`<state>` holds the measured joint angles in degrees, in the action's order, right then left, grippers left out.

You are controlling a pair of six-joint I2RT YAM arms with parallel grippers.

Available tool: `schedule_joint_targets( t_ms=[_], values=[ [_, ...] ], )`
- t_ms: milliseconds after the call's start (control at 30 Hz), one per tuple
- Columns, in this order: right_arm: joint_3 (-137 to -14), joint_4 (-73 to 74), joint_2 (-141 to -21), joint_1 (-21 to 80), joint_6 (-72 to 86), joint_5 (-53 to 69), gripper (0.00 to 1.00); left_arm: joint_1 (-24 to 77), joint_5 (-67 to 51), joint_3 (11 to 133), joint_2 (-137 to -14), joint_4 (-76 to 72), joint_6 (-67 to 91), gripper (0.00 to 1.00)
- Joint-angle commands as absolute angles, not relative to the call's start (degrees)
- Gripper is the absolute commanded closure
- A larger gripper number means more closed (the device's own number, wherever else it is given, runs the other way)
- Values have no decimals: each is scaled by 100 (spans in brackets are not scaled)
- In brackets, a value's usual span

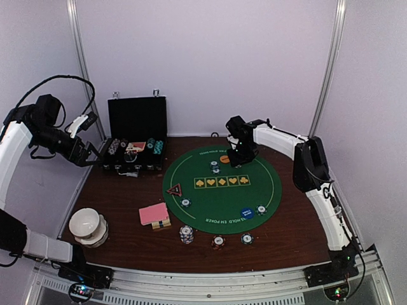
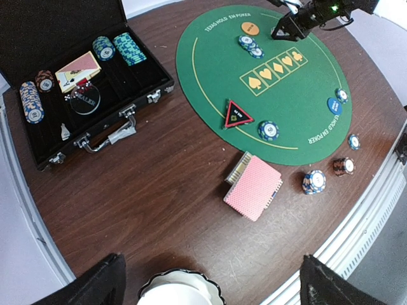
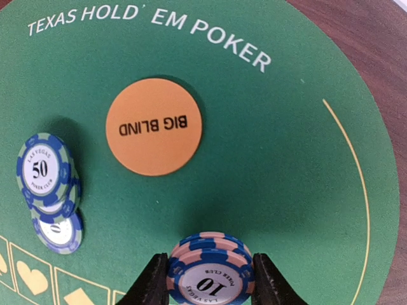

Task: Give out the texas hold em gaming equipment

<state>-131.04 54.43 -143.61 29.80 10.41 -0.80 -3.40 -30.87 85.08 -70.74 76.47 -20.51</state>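
Clamping a pink-and-blue chip stack between the jaws of the right gripper, just short of the orange disc; holding the jaws of the left gripper wide apart, gripping nothing.

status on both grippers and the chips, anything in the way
Left gripper open, empty, up high. Right gripper shut on chip stack over green mat. Big blind disc nearby, not touching.

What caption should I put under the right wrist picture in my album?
Right gripper pinching a stack of pink-and-blue poker chips near the round orange Big Blind disc on the green felt mat.
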Motion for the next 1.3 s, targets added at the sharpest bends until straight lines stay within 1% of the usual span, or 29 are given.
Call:
schedule_joint_targets(
  t_ms=[0, 67, 133, 200, 233, 267, 300, 367, 500, 667, 767, 900, 1033, 1133, 1267],
  values=[
    [-13555, 5497, -14647, 2983, 1056, -15, 96, -369, -3132, 8613, -7033, 7641, -2145, 2],
    [-13621, 5437, -14774, 2963, 1091, -18, 94, -369, -3119, 8613, -7042, 7659, -2151, 2],
    [-13627, 5362, -14851, 2945, 1115, -17, 88, -369, -3105, 8622, -7040, 7659, -2159, 3],
    [-13651, 5356, -14930, 2928, 1130, -18, 78, -369, -3078, 8622, -7031, 7658, -2158, 2],
    [-13669, 5364, -14964, 2919, 1133, -15, 70, -371, -3069, 8621, -7027, 7663, -2162, 2],
    [-13683, 5381, -14987, 2920, 1140, -13, 57, -369, -3060, 8618, -7016, 7665, -2155, 2],
    [-13683, 5406, -14997, 2920, 1152, -17, 50, -369, -3064, 8614, -7010, 7672, -2156, 2],
    [-13689, 5434, -14948, 2926, 1161, -19, 41, -369, -3056, 8620, -7005, 7687, -2166, 2],
    [-13594, 5444, -14547, 3017, 1074, 110, 33, -369, -3041, 8640, -7009, 7713, -2178, 2],
    [-13162, 5344, -13696, 3349, 880, -66, 29, -369, -3017, 8631, -7015, 7741, -2179, 3],
    [-12626, 5206, -13066, 3695, 782, -176, 27, -369, -3005, 8626, -7002, 7742, -2179, 2],
    [-11603, 4923, -12226, 4458, 709, -140, 20, -369, -3029, 8653, -6957, 7742, -2187, 2],
    [-10657, 4594, -11738, 5385, 839, 127, 17, -369, -3041, 8616, -6968, 7745, -2205, 2],
    [-10205, 4310, -11659, 6016, 1054, 587, 15, -369, -3063, 8596, -6973, 7743, -2223, 2],
    [-10215, 4449, -11931, 6706, 1015, 514, 10, -369, -3096, 8604, -6970, 7741, -2228, 2]
  ],
)
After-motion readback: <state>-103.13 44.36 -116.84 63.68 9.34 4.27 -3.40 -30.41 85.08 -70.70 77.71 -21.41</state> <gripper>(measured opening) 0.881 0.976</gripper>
